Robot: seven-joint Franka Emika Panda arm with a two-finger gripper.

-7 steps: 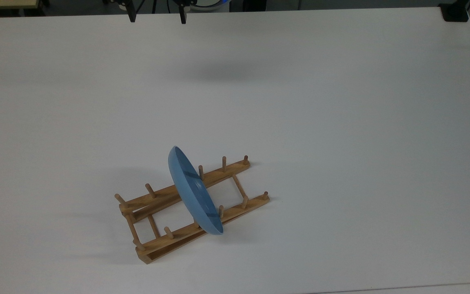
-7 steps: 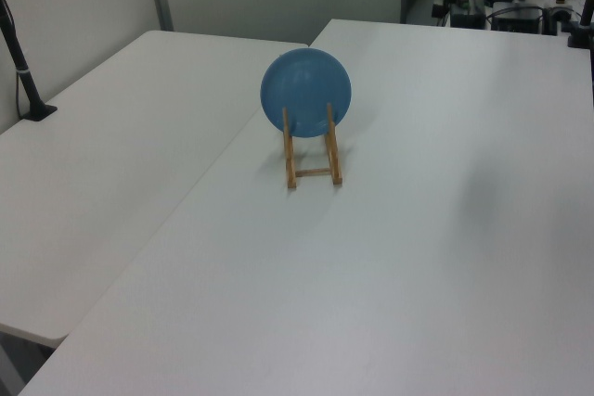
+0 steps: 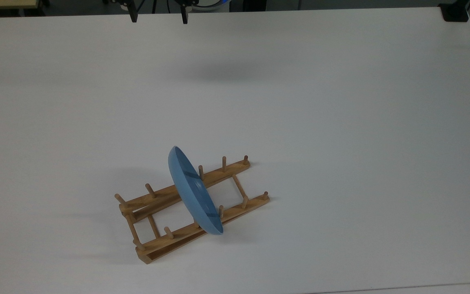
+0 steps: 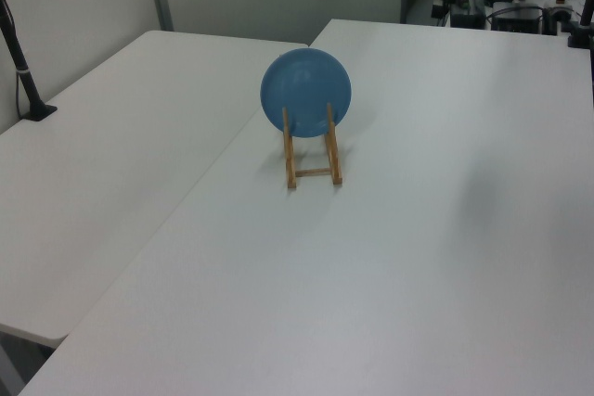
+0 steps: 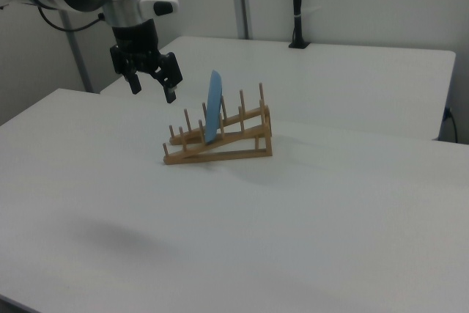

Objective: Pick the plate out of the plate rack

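The light-brown wooden plate rack [image 3: 190, 206] looks smooth and dull. The round light-blue plate [image 3: 194, 190] looks smooth and a little shiny. The white table [image 3: 341, 122] looks smooth and matt.

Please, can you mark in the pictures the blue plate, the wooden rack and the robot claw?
Round light-blue plate [image 4: 305, 90]: left view, middle of its face.
Light-brown wooden plate rack [image 3: 246, 204]: top view, near rail's right end.
Black two-finger claw [image 5: 153, 91]: right view, open gap midway between fingertips.
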